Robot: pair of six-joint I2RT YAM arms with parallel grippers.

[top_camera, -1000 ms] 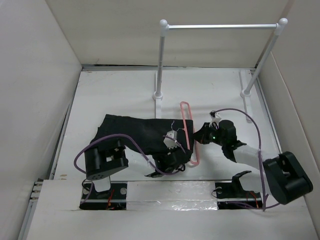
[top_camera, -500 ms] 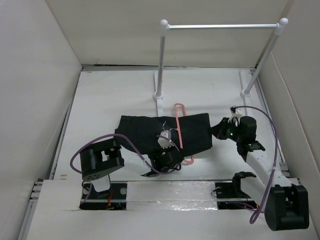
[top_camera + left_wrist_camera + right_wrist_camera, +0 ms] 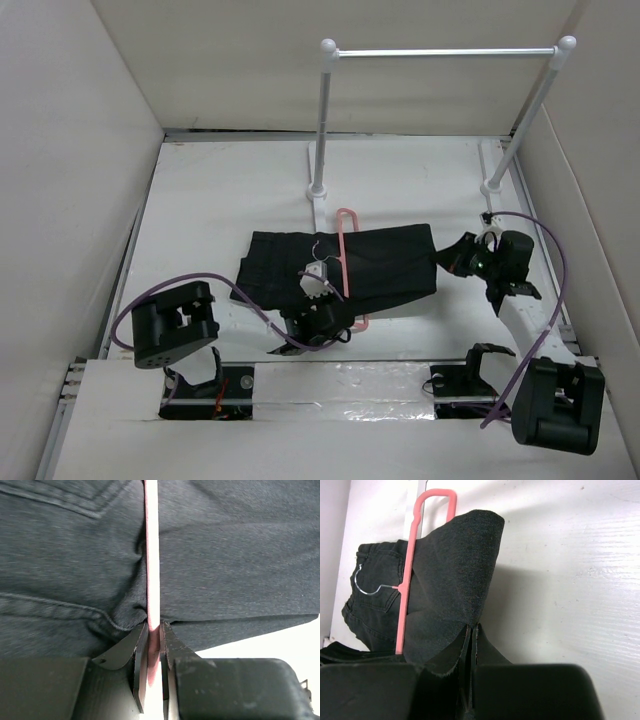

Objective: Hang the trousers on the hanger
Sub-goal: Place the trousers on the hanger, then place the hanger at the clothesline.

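**A:** Black cloth right across the middle of the white table [image 3: 220, 190]. That's the trousers [image 3: 390, 265], stretched left to right and lying nearer the near edge than the far one.

**B:** And the hanger [image 3: 343, 240] cuts straight over them, far to near. The pink bar is on top of the fabric, its looped end poking out past the cloth's far edge.

**A:** Look at the left gripper [image 3: 154, 630] on its wrist view. Its fingers are pressed together on that pink bar, right at the cloth's near edge, with fabric on both sides of it.

**B:** The right gripper [image 3: 471, 630] is out towards the table's right edge. It's clamped tight on the middle of the trousers' right end, and the fabric lifts off the surface in a raised fold there.

**A:** Its camera also catches the thin metal hook [image 3: 370, 591], resting on the cloth by a back pocket.

**B:** As for the setting, the surface is white-painted board with the grain showing and a few small marks. Pale plain walls [image 3: 80, 150] box the table in on three sides.

**A:** At the far edge a white rail [image 3: 440, 52] stands on two posts, the left post's foot near the hanger's loop.

**B:** And purple cables [image 3: 564, 285] arc off both arms down by the near edge.
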